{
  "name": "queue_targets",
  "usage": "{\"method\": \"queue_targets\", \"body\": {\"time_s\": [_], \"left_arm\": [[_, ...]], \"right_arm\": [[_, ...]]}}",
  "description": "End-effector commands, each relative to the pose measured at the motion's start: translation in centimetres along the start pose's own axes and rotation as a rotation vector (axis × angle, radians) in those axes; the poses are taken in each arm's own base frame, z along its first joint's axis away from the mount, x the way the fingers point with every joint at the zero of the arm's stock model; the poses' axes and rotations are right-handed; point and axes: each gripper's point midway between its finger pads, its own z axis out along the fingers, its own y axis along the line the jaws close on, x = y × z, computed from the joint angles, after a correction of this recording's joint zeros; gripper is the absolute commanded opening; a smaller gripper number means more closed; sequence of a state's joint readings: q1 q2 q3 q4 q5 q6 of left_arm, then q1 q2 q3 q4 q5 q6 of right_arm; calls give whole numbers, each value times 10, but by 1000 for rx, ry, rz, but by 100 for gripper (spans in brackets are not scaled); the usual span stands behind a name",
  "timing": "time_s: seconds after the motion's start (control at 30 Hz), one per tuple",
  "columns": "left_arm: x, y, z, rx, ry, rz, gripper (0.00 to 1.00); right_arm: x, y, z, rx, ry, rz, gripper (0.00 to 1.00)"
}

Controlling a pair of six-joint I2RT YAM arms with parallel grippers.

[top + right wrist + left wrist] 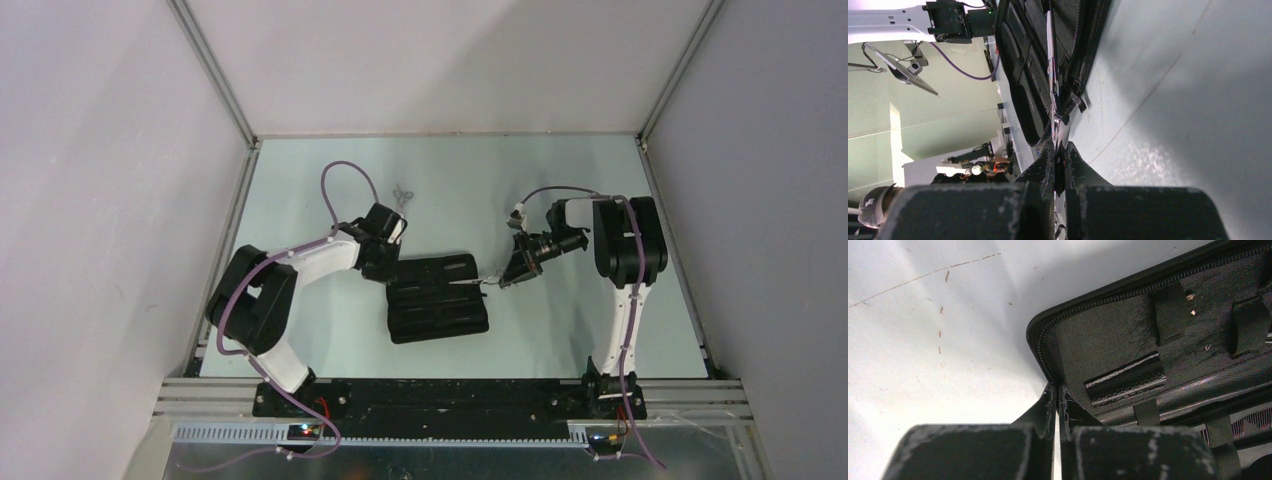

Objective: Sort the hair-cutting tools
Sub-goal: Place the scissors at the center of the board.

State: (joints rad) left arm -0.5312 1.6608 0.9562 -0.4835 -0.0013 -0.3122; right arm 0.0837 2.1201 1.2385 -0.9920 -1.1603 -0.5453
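From above, the black pouch [440,325] lies open in the middle of the table [560,330], between the two arms. The left gripper [390,272] sits at its far left corner. The right gripper [497,283] reaches in from the right, and a sliver of silver, the held scissors [486,287], pokes toward the pouch's right edge. A second pair of scissors [403,195] lies loose at the far side of the table, well apart from the pouch.

The left wrist view shows that gripper's fingers pressed together right at the pouch's zipped corner [1048,340]. They are closed, but I cannot tell whether a fold of the rim is caught between them. Inside the pouch, the elastic loops [1168,310] look narrow and flat against the lining.

The right wrist view shows the right gripper clamped on the held scissors [1050,60], seemingly near their pivot. The blades run away from the fingers into the open pouch.

The tips look like the main risk to me. If they snag the lining or miss a loop, the push could shove the whole pouch to the left. That is more likely if the left gripper has no real hold on the corner. The grip is on thin, smooth metal, so the scissors might also swivel or slide between the fingers.

The held scissors are slim, bright and polished, with the blades lying together in one narrow line. The loose pair on the table looks much the same, with its finger rings showing.
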Motion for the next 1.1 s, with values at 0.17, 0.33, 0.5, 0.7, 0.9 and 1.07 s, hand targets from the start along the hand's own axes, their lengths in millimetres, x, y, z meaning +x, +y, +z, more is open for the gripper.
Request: {"method": "queue_targets", "body": {"time_s": [0.17, 0.33, 0.5, 0.7, 0.9, 1.07], "left_arm": [[0, -23, 14, 73, 13, 38, 0], [1, -23, 14, 77, 15, 40, 0], [1, -23, 14, 78, 17, 40, 0], [2, -23, 14, 78, 20, 41, 0], [3, -21, 13, 68, 20, 41, 0], [3, -20, 13, 62, 18, 39, 0]], "right_arm": [[-9, 10, 15, -47, 59, -60, 0], [-12, 6, 26, -30, 110, -55, 0], [-18, -2, 31, 33, 141, -46, 3], [-33, -11, 29, 137, 122, -40, 11], [-49, -20, 12, 313, 63, -32, 28], [-53, -37, -9, 452, -7, 4, 33]]}}
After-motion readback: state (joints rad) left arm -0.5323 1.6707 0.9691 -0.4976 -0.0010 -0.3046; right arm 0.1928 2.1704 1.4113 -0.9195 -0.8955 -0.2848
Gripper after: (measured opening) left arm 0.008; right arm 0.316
